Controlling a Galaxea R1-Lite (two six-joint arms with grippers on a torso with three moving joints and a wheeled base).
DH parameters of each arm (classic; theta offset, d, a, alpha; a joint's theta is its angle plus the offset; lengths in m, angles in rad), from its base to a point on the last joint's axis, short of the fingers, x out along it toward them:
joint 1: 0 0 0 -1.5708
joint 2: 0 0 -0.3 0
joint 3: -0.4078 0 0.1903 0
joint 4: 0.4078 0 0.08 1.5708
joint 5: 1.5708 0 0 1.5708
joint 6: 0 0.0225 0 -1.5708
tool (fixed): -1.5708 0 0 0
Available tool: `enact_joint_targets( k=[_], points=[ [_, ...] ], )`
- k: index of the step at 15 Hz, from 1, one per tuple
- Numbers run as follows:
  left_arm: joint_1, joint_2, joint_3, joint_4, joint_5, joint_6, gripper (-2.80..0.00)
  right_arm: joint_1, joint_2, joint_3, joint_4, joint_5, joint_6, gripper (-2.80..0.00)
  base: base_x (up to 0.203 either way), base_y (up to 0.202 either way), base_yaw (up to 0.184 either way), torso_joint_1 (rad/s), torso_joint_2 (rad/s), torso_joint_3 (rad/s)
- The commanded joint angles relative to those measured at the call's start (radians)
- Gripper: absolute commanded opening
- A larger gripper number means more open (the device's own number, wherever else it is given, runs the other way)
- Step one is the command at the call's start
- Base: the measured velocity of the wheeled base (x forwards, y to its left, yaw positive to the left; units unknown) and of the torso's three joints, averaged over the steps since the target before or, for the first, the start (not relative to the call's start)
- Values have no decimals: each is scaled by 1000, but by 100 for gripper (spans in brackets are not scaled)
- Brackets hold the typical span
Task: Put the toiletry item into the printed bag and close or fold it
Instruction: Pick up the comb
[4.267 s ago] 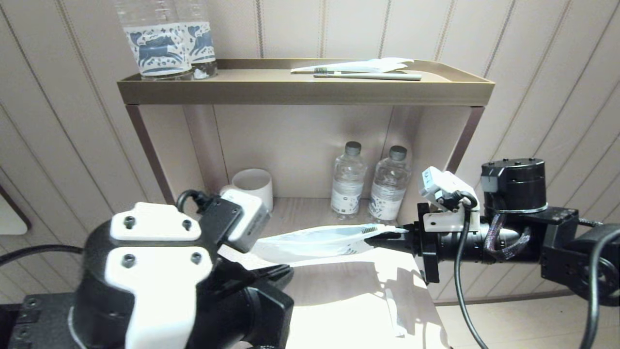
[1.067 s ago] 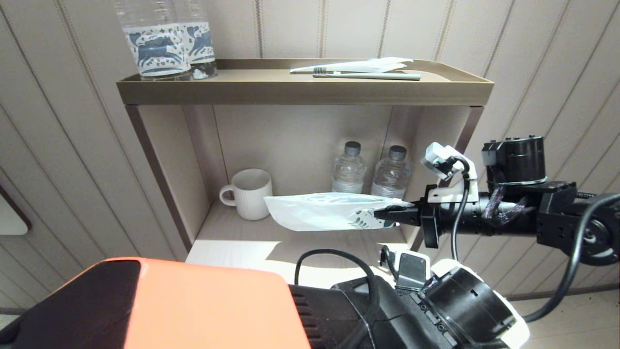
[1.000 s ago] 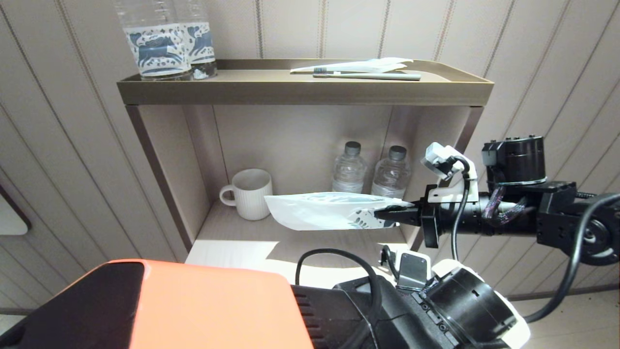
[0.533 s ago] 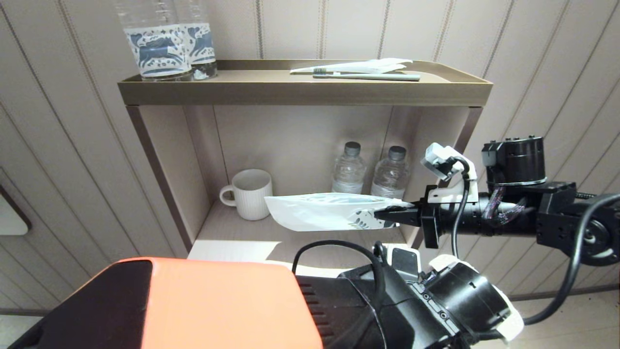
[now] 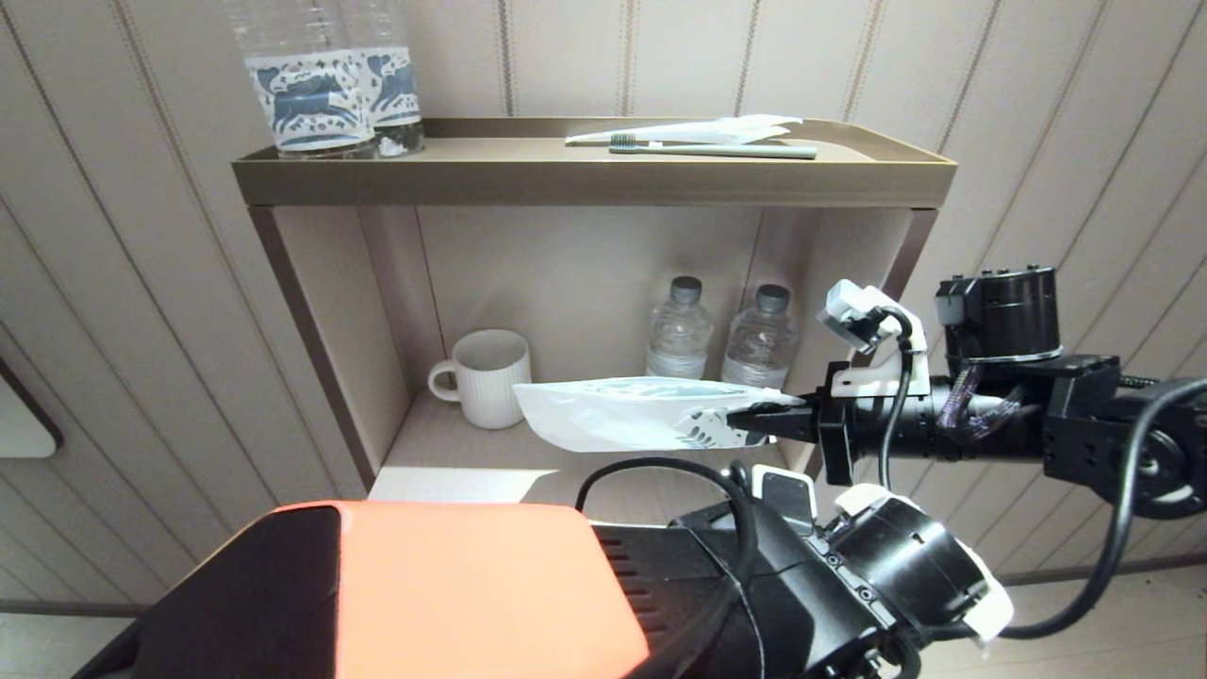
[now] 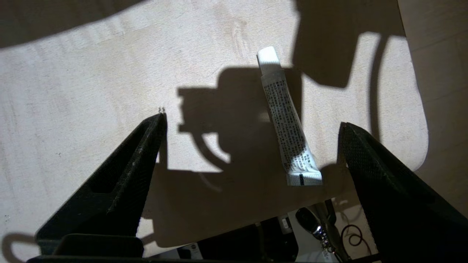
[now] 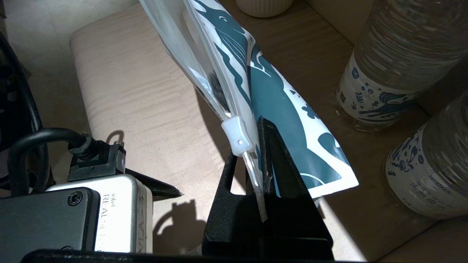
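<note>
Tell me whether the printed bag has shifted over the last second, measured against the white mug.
No. The printed bag hangs at the same spot beside the white mug, its end pinched in the shut right gripper, level above the lower shelf.

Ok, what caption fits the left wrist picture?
Open left gripper hovering over a small white tube on the table.

Hard overhead light, crisp black shadows across the tabletop (image 6: 91, 73), focus sharp throughout.
</note>
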Motion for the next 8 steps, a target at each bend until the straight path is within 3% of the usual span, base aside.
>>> enact_joint_targets(
  k=[1,8],
  points=[
    [0,12,0,5,0,-5,-280,1,0,-2,-3,4,-2,-280,0,0,0,0,0,0],
    [0,-1,1,9,9,-9,-280,1,-2,-1,-3,4,-2,-280,0,0,0,0,0,0]
  ],
)
